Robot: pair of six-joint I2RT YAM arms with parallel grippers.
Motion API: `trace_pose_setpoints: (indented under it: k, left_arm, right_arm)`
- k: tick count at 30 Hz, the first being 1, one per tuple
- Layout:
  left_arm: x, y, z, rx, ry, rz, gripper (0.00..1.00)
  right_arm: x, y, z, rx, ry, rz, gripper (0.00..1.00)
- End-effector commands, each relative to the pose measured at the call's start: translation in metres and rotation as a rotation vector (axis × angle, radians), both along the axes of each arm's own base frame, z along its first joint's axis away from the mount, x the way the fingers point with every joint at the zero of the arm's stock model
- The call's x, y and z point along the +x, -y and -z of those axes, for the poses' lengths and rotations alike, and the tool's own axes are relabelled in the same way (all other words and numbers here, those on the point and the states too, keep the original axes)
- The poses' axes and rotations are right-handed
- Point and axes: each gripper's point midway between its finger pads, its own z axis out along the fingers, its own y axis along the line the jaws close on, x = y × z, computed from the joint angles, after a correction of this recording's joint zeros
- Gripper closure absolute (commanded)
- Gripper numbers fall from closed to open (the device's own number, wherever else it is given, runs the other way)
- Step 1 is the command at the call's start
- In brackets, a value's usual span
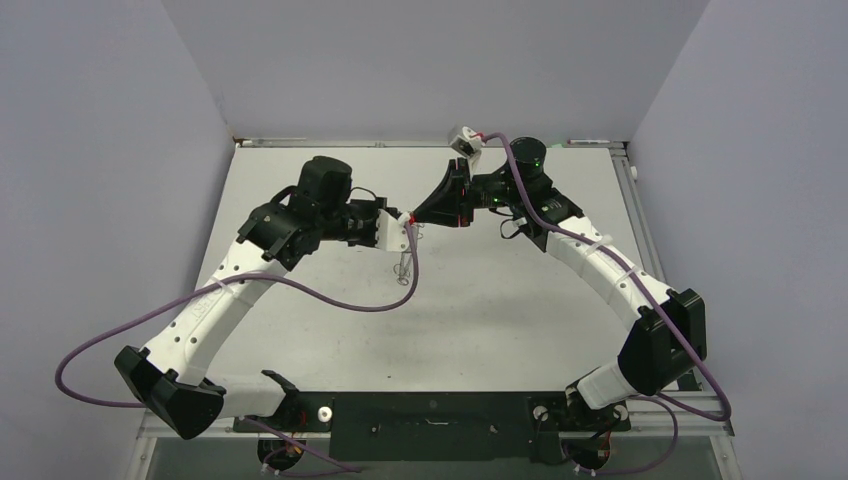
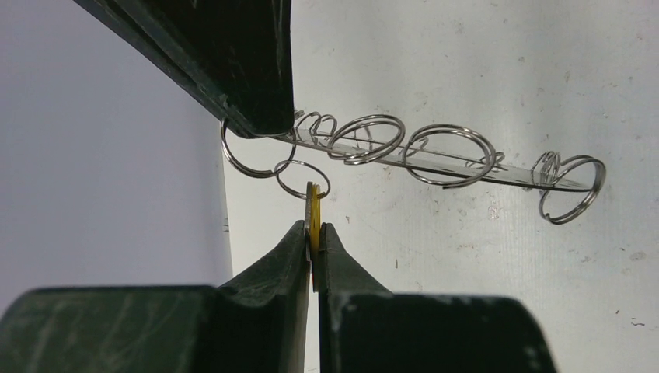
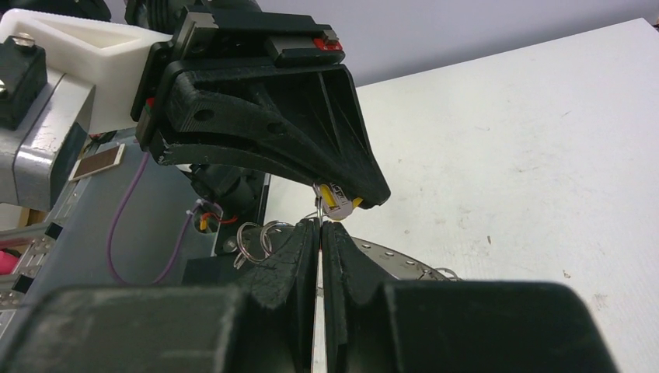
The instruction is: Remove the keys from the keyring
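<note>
— White tabletop (image 1: pixel 520 300), grey walls around it, and both arms meet above the middle. What are they holding?
— The right gripper (image 3: pixel 320 231) is clamped on one end of the keyring (image 2: pixel 513 176), which shows edge-on to the left wrist camera and looks lifted off the surface. The left gripper (image 2: pixel 313 237) is pinched tight on the little brass key (image 2: pixel 313 203).
— Is the key off?
— Not yet. It hangs on a small wire loop (image 2: pixel 295 195) just below the held end of the ring, and the two grippers almost touch.
— Which step is this, then?
— The removal itself, I judge, with the ring anchored and the key gripped. Next the key must be worked round the loop's coil to its open end. That calls for a small turning motion rather than a straight tug, since a hard pull could bend the loop or slip the key from the pads.
— Any other keys?
— A silver one, against the brass key in the left gripper's pinch.
</note>
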Motion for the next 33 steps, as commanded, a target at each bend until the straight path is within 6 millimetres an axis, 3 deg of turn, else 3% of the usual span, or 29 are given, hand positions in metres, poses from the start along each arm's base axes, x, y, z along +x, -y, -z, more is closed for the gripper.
trace_pose_setpoints:
  k: [1,11,18,26,33]
  left_arm:
    - [0.002,-0.004,-0.014,-0.032,0.008,-0.032,1.0]
    - [0.018,-0.013,-0.019,-0.067,-0.019,-0.087,1.0]
    - [0.02,-0.011,-0.028,-0.096,-0.032,-0.094,1.0]
    - [0.015,-0.012,-0.034,-0.114,-0.058,-0.076,1.0]
    - [-0.003,-0.002,-0.042,-0.134,-0.111,-0.032,1.0]
  right_arm:
    - [-0.004,0.0,-0.014,0.046,0.073,-0.044,0.95]
    - [-0.012,0.002,-0.013,0.039,0.082,-0.078,0.95]
    - [-0.02,0.002,-0.001,-0.005,0.099,-0.112,0.95]
    - [-0.024,0.004,0.008,-0.041,0.114,-0.125,0.95]
    - [-0.016,0.003,0.019,-0.074,0.14,-0.096,0.95]
